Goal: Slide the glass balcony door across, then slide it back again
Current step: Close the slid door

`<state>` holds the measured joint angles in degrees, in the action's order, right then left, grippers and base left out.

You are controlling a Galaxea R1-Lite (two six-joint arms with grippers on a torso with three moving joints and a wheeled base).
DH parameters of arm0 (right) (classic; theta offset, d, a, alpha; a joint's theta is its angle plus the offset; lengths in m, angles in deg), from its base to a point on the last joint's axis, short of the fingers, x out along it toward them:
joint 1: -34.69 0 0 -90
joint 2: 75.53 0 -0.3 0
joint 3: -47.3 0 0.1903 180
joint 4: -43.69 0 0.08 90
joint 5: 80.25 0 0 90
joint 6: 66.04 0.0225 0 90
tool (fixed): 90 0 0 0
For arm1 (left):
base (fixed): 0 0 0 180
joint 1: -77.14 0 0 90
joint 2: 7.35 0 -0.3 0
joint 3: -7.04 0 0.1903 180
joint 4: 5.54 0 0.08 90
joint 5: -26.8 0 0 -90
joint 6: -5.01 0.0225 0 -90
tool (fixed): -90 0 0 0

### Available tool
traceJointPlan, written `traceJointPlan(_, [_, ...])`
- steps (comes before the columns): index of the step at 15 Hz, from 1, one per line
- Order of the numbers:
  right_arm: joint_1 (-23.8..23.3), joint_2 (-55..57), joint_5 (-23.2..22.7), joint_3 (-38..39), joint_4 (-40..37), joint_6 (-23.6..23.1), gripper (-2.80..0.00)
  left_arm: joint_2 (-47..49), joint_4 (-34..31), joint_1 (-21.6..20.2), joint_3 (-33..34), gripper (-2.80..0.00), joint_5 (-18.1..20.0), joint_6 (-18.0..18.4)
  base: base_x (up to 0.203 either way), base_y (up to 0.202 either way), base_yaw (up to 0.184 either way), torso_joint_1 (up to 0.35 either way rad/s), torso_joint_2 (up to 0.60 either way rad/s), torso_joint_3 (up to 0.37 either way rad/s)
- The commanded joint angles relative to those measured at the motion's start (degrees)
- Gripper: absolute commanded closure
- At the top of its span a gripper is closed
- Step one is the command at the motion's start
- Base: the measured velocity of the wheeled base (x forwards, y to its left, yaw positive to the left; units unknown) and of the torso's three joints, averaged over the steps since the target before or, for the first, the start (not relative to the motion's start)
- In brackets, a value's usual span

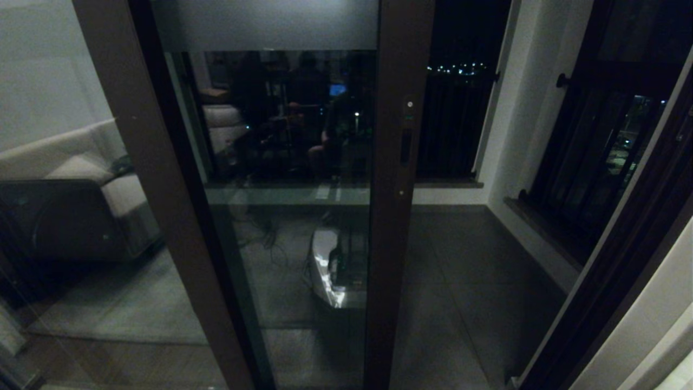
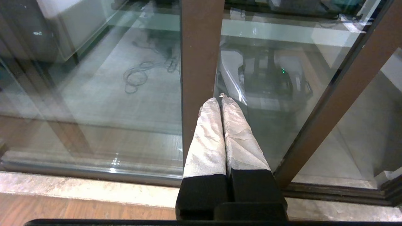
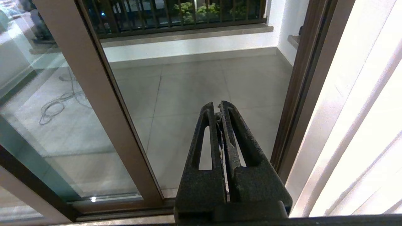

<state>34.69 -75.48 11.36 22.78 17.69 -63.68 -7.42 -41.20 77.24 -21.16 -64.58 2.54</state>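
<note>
The glass balcony door (image 1: 287, 162) stands partway across the doorway, with a frosted band (image 1: 265, 24) along its top. Its dark brown edge stile (image 1: 398, 227) carries the narrow handle slot (image 1: 405, 146); right of it the doorway is open to the balcony. Neither gripper shows in the head view. My left gripper (image 2: 220, 99), its fingers wrapped in white, is shut and empty, low before the door glass (image 2: 267, 103) beside a brown stile (image 2: 198, 62). My right gripper (image 3: 219, 105), black, is shut and empty, pointing into the gap between the door's stile (image 3: 94, 94) and the door jamb (image 3: 298, 94).
A fixed brown-framed pane (image 1: 65, 189) on the left shows the sofa. Grey balcony tiles (image 1: 465, 281) lie beyond the opening, with a railing (image 1: 455, 124) at the back and a black barred side window (image 1: 595, 162) on the right. The floor track (image 2: 94, 175) runs below.
</note>
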Motion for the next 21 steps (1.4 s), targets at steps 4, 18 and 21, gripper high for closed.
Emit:
traceJointPlan(4, [0.00, 0.04, 0.06, 0.00, 0.00, 0.01, 0.00, 0.13, -0.19, -0.04, 0.01, 0.00, 0.23, 2.65, 0.000, 0.000, 0.000, 0.000, 0.00, 0.000])
traceJointPlan(18, [0.00, 2.97, -1.79, -6.86, -1.34, -0.82, 0.00, 0.07, -0.28, -0.01, 0.18, 0.00, 1.47, 5.73, 0.000, 0.000, 0.000, 0.000, 0.00, 0.000])
traceJointPlan(21, [0.01, 16.94, -8.22, -21.84, -2.50, 2.05, 0.00, 0.07, -0.28, -0.01, 0.18, 0.00, 1.48, 5.73, 0.000, 0.000, 0.000, 0.000, 0.00, 0.000])
